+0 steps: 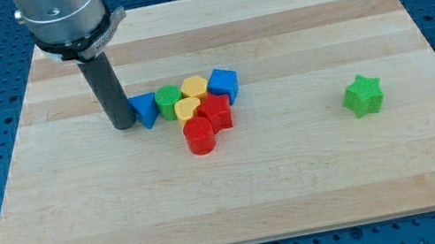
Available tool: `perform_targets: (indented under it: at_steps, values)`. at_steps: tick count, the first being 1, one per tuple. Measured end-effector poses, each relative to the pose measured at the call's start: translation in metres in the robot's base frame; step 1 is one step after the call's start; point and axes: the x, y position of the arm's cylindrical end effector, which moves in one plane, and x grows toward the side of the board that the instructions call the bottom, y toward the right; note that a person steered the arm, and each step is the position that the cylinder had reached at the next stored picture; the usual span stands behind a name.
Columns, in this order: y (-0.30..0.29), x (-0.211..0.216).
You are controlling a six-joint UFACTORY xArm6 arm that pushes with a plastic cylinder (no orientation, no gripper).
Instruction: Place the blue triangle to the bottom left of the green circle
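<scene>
The blue triangle (144,110) lies on the wooden board (239,190), touching the left side of the green circle (168,101). My tip (123,124) stands right against the triangle's left side, at the left end of the cluster. The rod rises from there to the view's top left.
Packed right of the green circle are a yellow hexagon (194,86), a yellow heart (186,108), a blue cube (224,84), a red block (216,111) and a red cylinder (199,135). A green star (363,95) lies alone at the right.
</scene>
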Motion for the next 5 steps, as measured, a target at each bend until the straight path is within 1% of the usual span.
perform_targets:
  at_steps: [2,4,5]
  values:
    - [-0.003,-0.025]
    - [-0.017,-0.045]
    - [-0.017,-0.082]
